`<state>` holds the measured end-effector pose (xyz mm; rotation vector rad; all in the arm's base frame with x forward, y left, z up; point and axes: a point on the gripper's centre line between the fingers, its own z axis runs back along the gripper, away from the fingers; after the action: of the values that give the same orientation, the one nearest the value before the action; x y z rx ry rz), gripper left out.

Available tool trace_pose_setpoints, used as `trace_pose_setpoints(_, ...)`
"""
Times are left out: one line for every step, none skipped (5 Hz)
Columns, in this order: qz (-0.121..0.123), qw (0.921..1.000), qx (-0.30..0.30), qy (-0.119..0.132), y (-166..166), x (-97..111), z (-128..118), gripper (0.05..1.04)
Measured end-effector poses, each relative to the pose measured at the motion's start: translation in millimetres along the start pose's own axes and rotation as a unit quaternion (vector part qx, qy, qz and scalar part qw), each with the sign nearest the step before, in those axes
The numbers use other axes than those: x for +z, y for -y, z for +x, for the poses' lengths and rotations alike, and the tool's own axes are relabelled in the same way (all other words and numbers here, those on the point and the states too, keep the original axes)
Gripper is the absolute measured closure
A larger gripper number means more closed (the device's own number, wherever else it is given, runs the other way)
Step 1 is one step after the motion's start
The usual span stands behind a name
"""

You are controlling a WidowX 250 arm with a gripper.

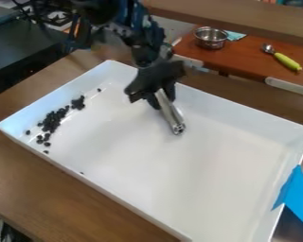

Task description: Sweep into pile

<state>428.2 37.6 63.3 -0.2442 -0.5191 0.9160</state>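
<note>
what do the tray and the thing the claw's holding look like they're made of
The tray looks like glossy white plastic, going by its smooth, one-piece walls and soft sheen, though enamelled metal could look similar. The cylindrical tool in the claw seems to be polished metal, judging by its silvery surface and bright streaks along its length.

Black pieces [53, 120] lie loosely clustered in the tray [198, 175], silver tool [170, 112] tilted.
</note>
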Motion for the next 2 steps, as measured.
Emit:
trace_pose_setpoints(0.015,0.9994,0.029,0.01,-7.7,-1.1,10.6,0.714)
trace_pose_setpoints(0.032,0.9974,0.064,0.013,-15.9,-1.2,13.6,0.714)
